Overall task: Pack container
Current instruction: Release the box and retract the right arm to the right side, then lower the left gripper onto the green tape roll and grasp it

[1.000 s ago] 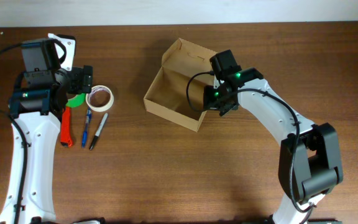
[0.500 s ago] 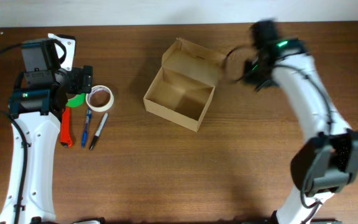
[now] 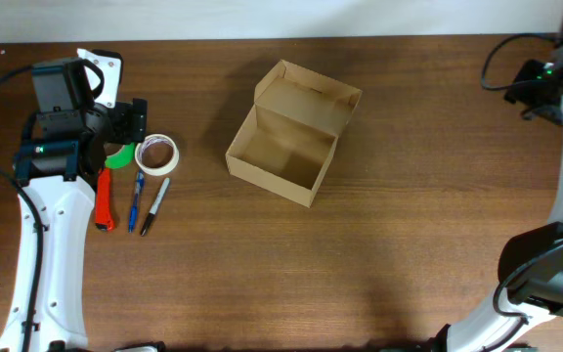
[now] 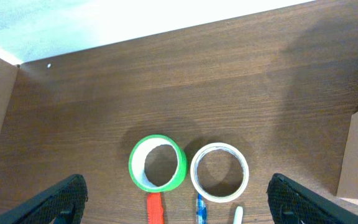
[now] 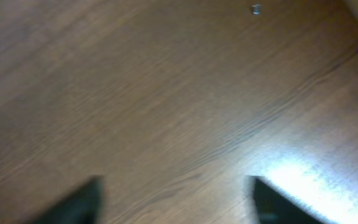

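The container [image 3: 262, 174], open and empty, sits at the middle of the counter [image 3: 262, 284], right of the left gripper [image 3: 135, 122], which hangs released above the green tape roll [image 4: 219, 172] and is nearer than the released, empty right gripper [image 5: 173, 199] at the far right.

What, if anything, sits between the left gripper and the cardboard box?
Nothing blocks the way. The white tape roll lies just beside the left gripper, next to the green roll; from there to the open box only bare table shows.
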Tool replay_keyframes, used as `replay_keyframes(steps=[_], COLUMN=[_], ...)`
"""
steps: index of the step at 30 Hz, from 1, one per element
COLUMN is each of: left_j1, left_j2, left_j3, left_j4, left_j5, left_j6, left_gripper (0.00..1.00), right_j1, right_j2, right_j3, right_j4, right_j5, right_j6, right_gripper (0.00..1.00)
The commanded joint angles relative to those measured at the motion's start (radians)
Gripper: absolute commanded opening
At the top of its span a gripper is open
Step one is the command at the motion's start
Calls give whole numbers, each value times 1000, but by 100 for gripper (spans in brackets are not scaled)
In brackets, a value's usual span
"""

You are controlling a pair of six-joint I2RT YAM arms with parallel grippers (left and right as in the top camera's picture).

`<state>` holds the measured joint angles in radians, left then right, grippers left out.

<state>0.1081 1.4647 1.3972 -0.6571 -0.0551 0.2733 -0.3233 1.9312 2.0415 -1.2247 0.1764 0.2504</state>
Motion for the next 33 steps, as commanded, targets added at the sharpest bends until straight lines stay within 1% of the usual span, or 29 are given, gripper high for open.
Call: replay_keyframes(steps=[1,2,3,4,6,9,12,15,17,19,23,28,33], left_j1=[5,8,13,22,43,83,112,127,133,142,158,193,235], left_j2=[41,55,71,96,158,285,435,565,645,731,813,853,860], left_j3=[15,21,32,51,109,258,472,645,721,773,778,778,778], left_j4=[-17,-51,-87,-136,-238,-404,-535,-640,-685,-709,-684,-628,-584], left_j5=[-14,-22,-21,-21,-24,-23,-19,-19,-22,-57,-73,-73,-72], left_j6=[-35,-45,-46,-48,-47,-47,-47,-25,-16,-16,-39,-56,-56], left_gripper=[91,89,83,83,82,83,83,84,84,84,82,77,77], right_j1=[-19,-22,-24,-24,-24,-24,-24,-24,-24,-24,-24,-24,-24], right_j2=[-8,-8,-8,-8,-8,-8,-8,-8,-8,-8,-8,-8,-8], right_j3=[18,18,18,18,18,18,18,18,18,18,18,18,18], right_j4=[-2,-2,-2,-2,-2,-2,-2,-2,-2,-2,-2,-2,-2], right_j5=[8,8,8,8,8,8,8,8,8,8,8,8,8], right_j6=[-7,-7,-7,-8,-7,-7,-7,-7,-7,-7,-7,-7,-7], right_gripper=[99,99,99,99,100,99,99,100,99,99,99,99,99])
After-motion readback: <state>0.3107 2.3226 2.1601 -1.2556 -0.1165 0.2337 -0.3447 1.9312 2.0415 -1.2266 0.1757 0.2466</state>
